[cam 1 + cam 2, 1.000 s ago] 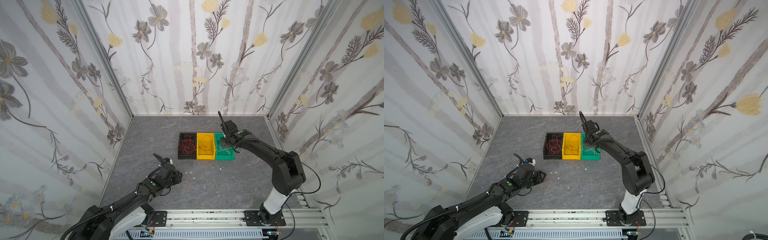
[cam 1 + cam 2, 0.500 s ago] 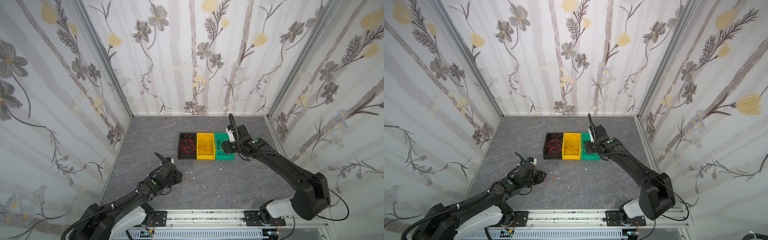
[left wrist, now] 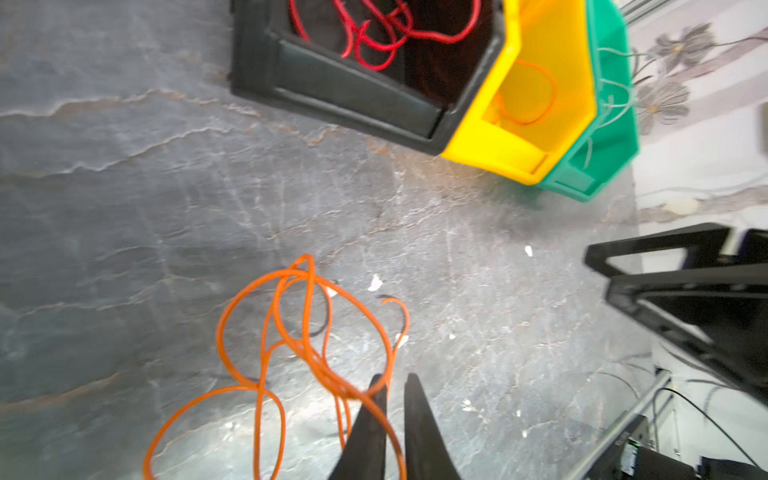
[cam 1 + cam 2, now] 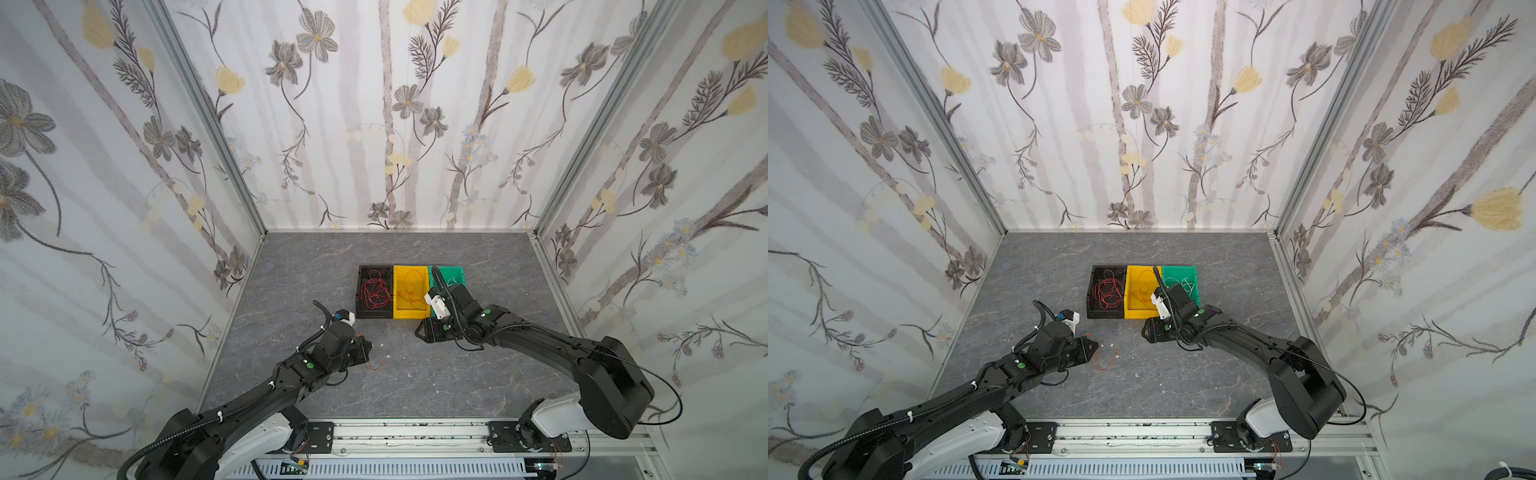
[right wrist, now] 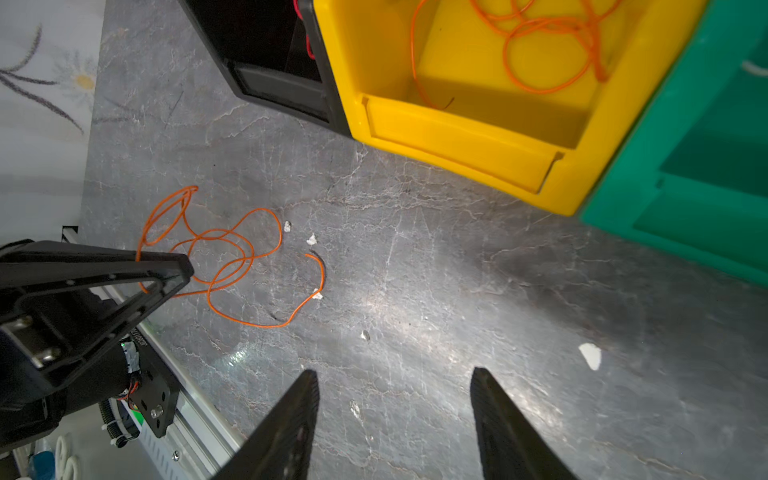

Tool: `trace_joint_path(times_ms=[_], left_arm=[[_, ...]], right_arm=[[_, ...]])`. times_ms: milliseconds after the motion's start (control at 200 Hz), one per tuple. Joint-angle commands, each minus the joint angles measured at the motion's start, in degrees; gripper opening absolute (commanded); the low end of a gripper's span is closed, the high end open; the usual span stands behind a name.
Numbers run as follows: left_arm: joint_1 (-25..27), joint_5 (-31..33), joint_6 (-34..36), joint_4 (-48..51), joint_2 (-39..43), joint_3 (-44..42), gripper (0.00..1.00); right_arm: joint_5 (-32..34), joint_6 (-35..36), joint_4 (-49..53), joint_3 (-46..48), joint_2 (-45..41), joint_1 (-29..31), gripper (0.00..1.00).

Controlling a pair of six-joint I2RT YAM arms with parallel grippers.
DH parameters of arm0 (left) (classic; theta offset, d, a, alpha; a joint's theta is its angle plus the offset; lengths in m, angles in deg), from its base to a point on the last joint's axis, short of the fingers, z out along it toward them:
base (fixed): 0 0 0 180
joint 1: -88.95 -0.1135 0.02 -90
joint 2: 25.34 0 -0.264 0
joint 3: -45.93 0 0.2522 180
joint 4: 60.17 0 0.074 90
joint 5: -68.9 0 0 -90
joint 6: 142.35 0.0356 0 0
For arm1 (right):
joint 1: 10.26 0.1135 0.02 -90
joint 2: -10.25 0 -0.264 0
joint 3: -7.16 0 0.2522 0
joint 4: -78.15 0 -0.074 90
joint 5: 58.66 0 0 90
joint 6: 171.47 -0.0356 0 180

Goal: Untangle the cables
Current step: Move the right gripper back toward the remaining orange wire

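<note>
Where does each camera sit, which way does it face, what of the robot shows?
Top views: high over the front rail, facing down on the table; left arm, right arm, left gripper, right gripper.
Left wrist: on the left arm, facing past its gripper to the orange cable; right gripper shows.
Right wrist: on the right arm, facing past its open gripper to the table; left gripper shows.
Shared: both wrist views show the orange cable and yellow bin.
</note>
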Motion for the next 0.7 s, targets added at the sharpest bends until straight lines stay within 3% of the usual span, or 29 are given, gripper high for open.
trace_joint_path(times_ms=[0, 135, 285, 545, 695], left_arm=[[0.97, -2.84, -2.81, -8.01, 0.19, 0.72, 0.13], [2.03, -4.93, -5.89, -16.90, -1.26, -0.64, 0.13], [2.90, -3.82, -4.92, -15.15, -4.60, 1.04, 0.18], [3.03, 3.53, 0.61, 5.07, -5.05, 6.17, 0.36], [2.96, 6.89, 1.63, 11.00, -1.01, 5.95, 0.45]], right_arm=[[-0.84, -2.07, -3.37, 0.95, 0.46, 0.44, 0.60], [-0.19, -2.05, -3.30, 2.04, -0.37, 0.44, 0.62], [-0.50, -2.87, -4.27, 3.28, -0.38, 0.46, 0.62], [4.12, -1.86, -1.14, 2.74, -0.05, 2.11, 0.60], [7.14, -1.92, -0.41, 1.39, 1.42, 3.85, 0.57]])
